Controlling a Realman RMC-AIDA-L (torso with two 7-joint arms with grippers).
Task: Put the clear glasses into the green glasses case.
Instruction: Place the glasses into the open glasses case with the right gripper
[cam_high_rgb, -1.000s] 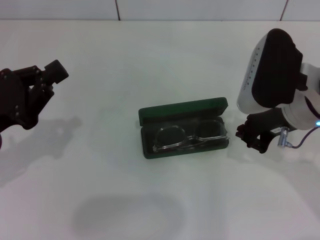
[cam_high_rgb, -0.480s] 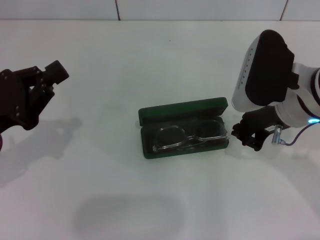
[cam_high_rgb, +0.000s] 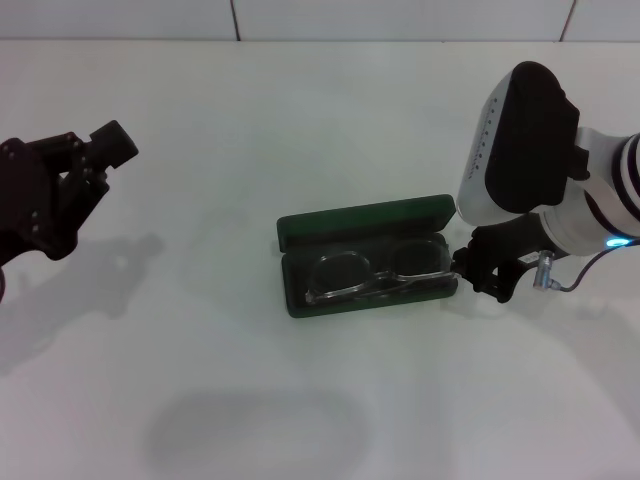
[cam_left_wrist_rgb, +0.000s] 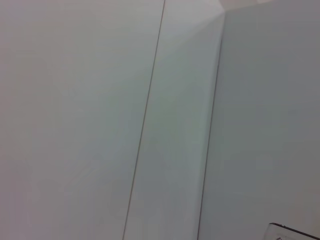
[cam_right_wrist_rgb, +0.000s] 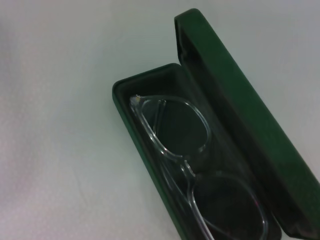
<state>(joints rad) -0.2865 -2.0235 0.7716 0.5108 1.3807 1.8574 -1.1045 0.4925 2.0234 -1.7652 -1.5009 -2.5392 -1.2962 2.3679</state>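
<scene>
So I see the green glasses case (cam_high_rgb: 366, 257) sitting open in the middle of the white desk (cam_high_rgb: 300, 120). Its lid stands up along the far side. The clear glasses (cam_high_rgb: 378, 277) lie inside the case, flat on the dark lining, with the lenses side by side. In my right wrist view the glasses (cam_right_wrist_rgb: 192, 160) sit snug in the bottom half of the case (cam_right_wrist_rgb: 235, 115), and the lid leans away from them.

My right end effector (cam_high_rgb: 487, 268) is low over the desk, just beside the right end of the case. It looks like it may be touching that end, but I cannot be sure from the head view. I cannot tell if its fingers are spread or closed, because the dark parts all blend together. It holds nothing that I can see.

My left end effector (cam_high_rgb: 100, 150) is far off on the left side, well apart from the case, up above the desk. I cannot tell how its fingers stand either. My left wrist view shows only pale, plain surfaces.
</scene>
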